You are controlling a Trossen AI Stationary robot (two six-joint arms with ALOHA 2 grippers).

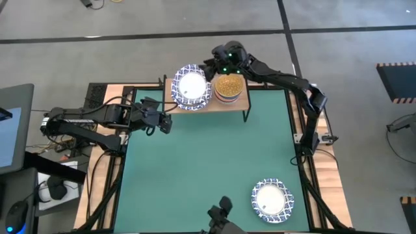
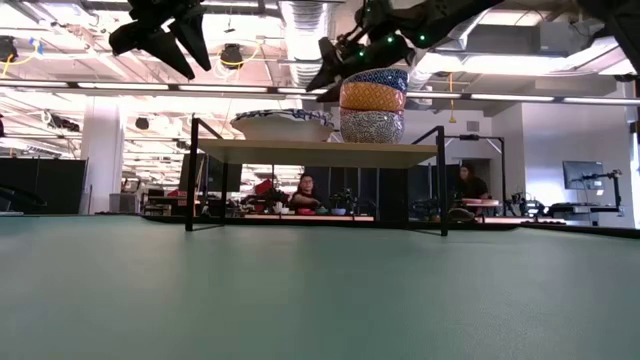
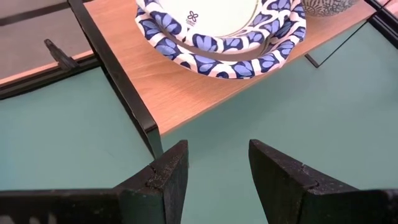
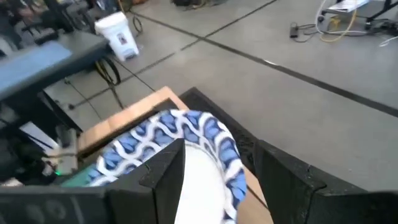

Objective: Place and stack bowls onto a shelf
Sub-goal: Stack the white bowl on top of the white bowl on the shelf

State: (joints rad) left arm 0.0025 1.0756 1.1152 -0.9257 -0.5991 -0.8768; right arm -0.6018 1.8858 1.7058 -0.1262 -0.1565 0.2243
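One patterned bowl (image 1: 272,199) waits near the bench's (image 1: 195,175) near right corner. The left pincer (image 1: 165,123) hangs empty, moderately open, near the shelf's (image 1: 227,103) left end. The right pincer (image 1: 218,64), open, hovers behind the stacks (image 1: 229,86). Likely next: fetching the last bowl.

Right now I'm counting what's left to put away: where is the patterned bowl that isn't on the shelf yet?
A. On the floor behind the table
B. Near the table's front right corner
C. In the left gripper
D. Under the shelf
B: the high view shows one blue-rimmed bowl alone on the green table near its front right corner, far from the shelf; the left gripper is empty.
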